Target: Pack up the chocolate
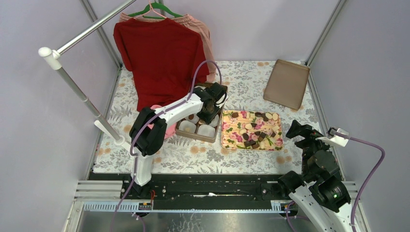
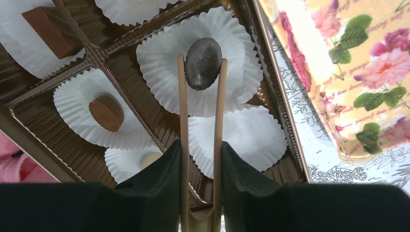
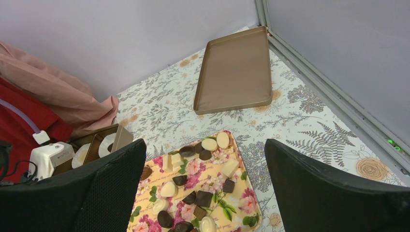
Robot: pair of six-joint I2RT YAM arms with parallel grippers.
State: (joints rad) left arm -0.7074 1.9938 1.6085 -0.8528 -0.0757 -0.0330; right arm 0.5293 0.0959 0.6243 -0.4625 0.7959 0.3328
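Observation:
My left gripper (image 2: 200,149) is shut on thin bamboo tongs (image 2: 183,116). The tong tips pinch a dark oval chocolate (image 2: 203,63) over a white paper cup (image 2: 159,63) in the brown box (image 1: 195,136). Neighbouring cups hold a brown block (image 2: 51,30), a round brown piece (image 2: 106,112) and a pale piece (image 2: 150,158). In the top view the left gripper (image 1: 211,109) hovers over the box's right side. Several loose chocolates (image 1: 254,136) lie on the flowered tray (image 1: 226,140). My right gripper (image 3: 203,145) is open, empty, near the tray's right end.
A flat brown lid (image 1: 286,83) lies at the back right. A red shirt (image 1: 162,58) hangs from a rail (image 1: 77,89) at the back left, with a pink garment behind it. Something pink (image 1: 168,128) sits left of the box.

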